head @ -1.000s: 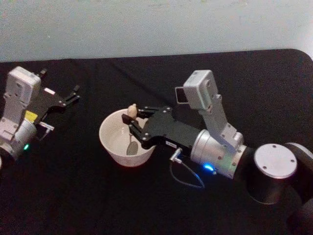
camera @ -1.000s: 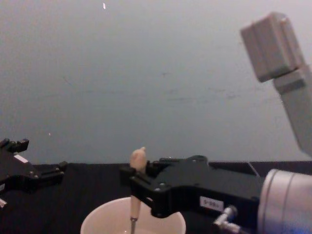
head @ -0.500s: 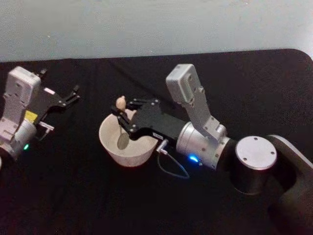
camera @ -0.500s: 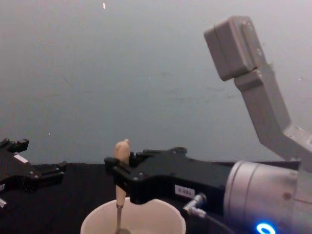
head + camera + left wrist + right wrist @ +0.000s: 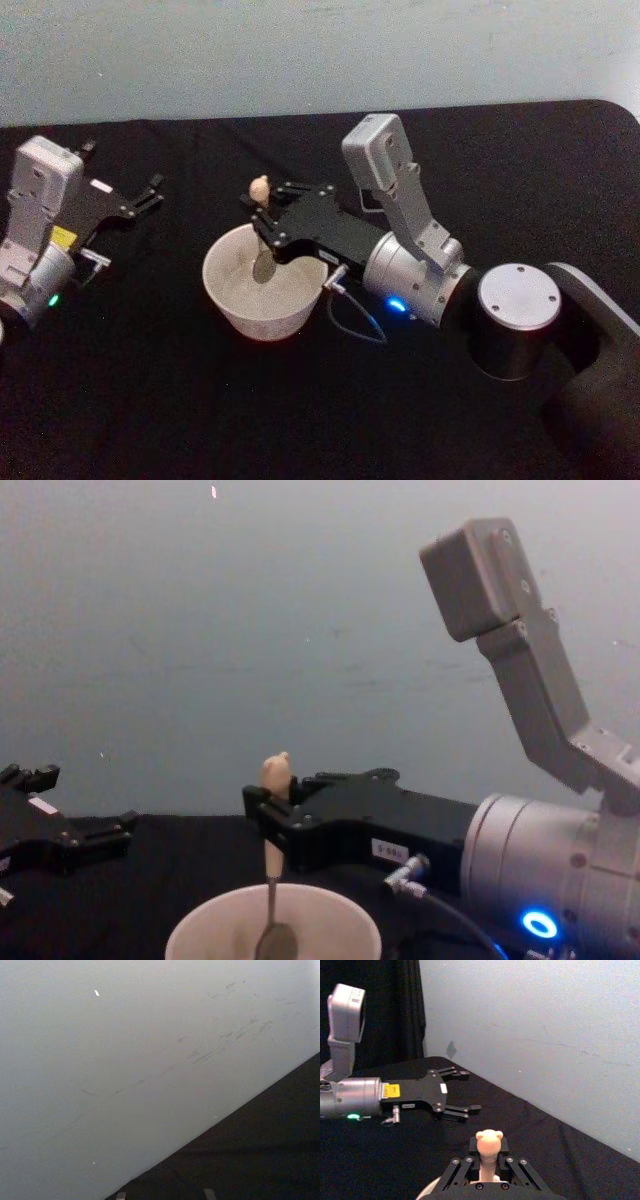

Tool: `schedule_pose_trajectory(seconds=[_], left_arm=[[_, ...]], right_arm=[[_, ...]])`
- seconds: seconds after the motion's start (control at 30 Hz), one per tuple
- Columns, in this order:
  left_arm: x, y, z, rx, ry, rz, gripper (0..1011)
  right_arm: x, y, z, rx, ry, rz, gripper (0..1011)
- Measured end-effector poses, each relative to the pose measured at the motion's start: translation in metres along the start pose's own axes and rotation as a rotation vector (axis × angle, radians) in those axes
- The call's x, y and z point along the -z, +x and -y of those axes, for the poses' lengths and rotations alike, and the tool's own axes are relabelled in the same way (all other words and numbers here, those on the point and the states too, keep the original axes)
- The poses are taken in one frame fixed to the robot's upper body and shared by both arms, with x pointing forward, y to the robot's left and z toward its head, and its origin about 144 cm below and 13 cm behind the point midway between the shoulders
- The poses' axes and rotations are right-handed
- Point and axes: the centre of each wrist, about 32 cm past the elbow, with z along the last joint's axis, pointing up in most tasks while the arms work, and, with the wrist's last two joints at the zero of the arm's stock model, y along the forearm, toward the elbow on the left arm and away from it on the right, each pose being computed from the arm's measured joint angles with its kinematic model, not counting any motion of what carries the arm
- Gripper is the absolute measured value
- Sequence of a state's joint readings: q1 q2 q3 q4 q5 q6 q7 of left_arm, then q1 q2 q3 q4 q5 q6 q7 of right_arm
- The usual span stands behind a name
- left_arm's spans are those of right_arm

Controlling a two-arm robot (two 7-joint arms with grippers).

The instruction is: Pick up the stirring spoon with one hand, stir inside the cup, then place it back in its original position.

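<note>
– Over the cup (image 5: 248, 316), how is the right arm posed?

– It reaches in from the right, low across the black tabletop (image 5: 150, 400). The silver wrist lies nearly level, with a blue light on its side and the grey camera housing standing up above it. The right gripper (image 5: 262, 213) points leftward and hangs just above the cup's rim.

– And its fingers?

– They are clamped on the spoon (image 5: 270, 860), on the cream handle just under the small knobbly figure at the top. The right wrist view shows that figure standing up between them.

– Where does the spoon sit?

– Nearly upright, its top leaning a little. The thin stem drops past the rim and the metal bowl is down inside the cup. Whether it touches the bottom, I cannot tell.

– And the cup itself?

– It stands on the tabletop, a little left of centre.

– What about the left arm?

– It is at the tabletop's left edge, well apart from the cup. The left gripper (image 5: 152, 195) points toward the middle, its fingers apart and holding nothing.
</note>
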State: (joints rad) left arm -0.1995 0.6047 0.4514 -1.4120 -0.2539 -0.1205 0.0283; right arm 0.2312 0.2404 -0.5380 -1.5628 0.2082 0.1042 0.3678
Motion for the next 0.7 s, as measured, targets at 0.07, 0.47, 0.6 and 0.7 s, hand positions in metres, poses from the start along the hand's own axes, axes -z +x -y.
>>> schedule_pose_trajectory(seconds=[0.07, 0.47, 0.6, 0.7], left_arm=[[0.000, 0.000, 0.000, 0.000, 0.000, 0.000, 1001], [0.000, 0.000, 0.000, 0.000, 0.000, 0.000, 1001], [0.000, 0.000, 0.000, 0.000, 0.000, 0.000, 1001], [0.000, 0.000, 0.000, 0.000, 0.000, 0.000, 1001]], right_arm=[[0.000, 0.002, 0.001, 0.008, -0.001, 0.002, 199], [0.000, 0.005, 0.008, 0.017, -0.003, 0.003, 199], [-0.003, 0.006, 0.011, 0.016, 0.008, 0.002, 199], [-0.011, 0.007, 0.016, 0.017, 0.030, -0.002, 199]])
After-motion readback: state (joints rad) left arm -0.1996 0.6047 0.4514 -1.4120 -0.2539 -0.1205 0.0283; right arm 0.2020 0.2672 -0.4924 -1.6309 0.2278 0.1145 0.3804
